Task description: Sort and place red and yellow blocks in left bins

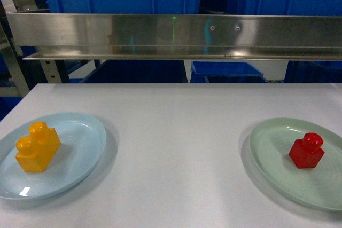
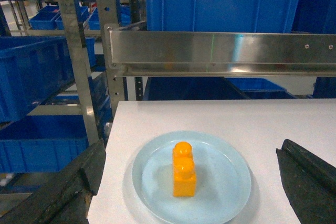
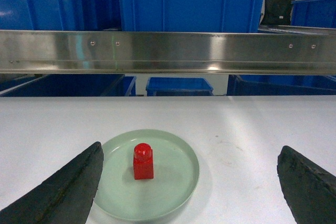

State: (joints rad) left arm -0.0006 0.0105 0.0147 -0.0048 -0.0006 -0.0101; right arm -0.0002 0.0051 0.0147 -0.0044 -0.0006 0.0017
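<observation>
While each tool gapes, yellow block and red block lie centred ahead.

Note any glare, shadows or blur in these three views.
Head view: bright glare streaks on the steel rail, a small highlight on the blue plate, soft shadows beside both plates. Left wrist view: sharp on the yellow block, open jaws dark at the bottom corners. Right wrist view: rail reflections, red block crisp.
</observation>
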